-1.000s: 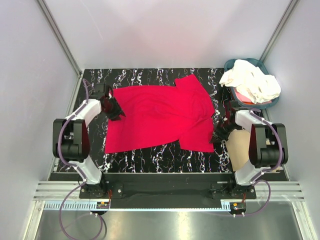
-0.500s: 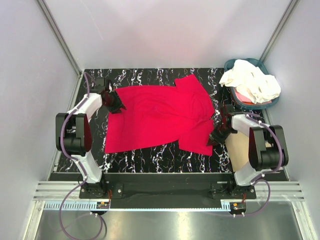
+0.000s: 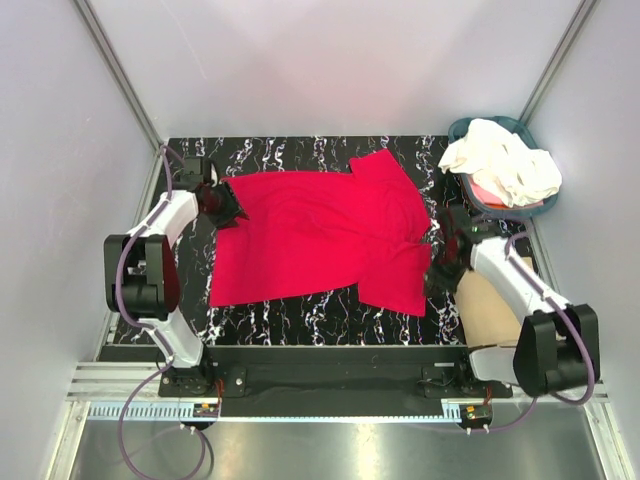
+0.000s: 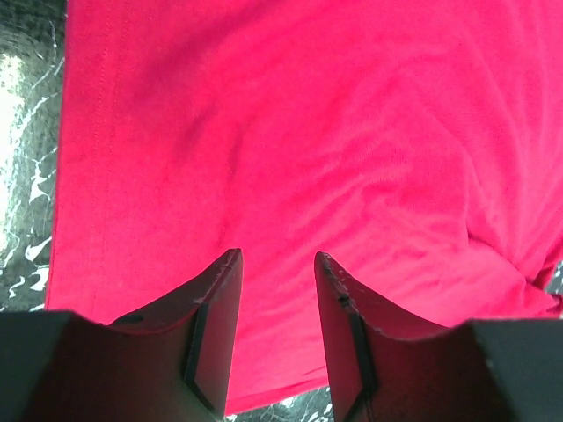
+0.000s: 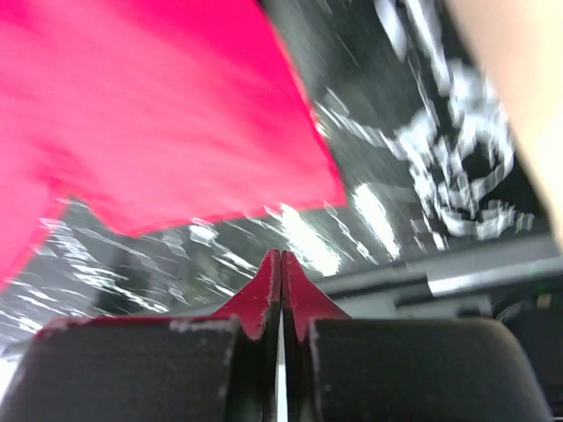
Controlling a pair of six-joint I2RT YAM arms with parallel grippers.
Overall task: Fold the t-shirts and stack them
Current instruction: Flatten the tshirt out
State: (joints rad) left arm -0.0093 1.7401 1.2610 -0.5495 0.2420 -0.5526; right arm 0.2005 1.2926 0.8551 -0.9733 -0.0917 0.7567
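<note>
A red t-shirt [image 3: 320,235] lies spread out on the black marbled table [image 3: 300,315]. My left gripper [image 3: 224,204] is at the shirt's far left corner. In the left wrist view it [image 4: 274,264] is open, its jaws apart just above the red cloth [image 4: 290,132], with nothing between them. My right gripper [image 3: 441,272] is at the shirt's near right flap. In the right wrist view it [image 5: 281,259] is shut and empty, and the flap's corner [image 5: 176,114] lies beyond the fingertips.
A teal basket [image 3: 462,128] heaped with white garments [image 3: 503,163] stands at the far right corner. A tan board [image 3: 482,300] lies at the table's right edge, under the right arm. Grey walls close in both sides.
The left gripper has moved a little farther away along the shirt's left edge. The right arm's elbow has swung out and nearer. The near right flap has shifted slightly nearer.
</note>
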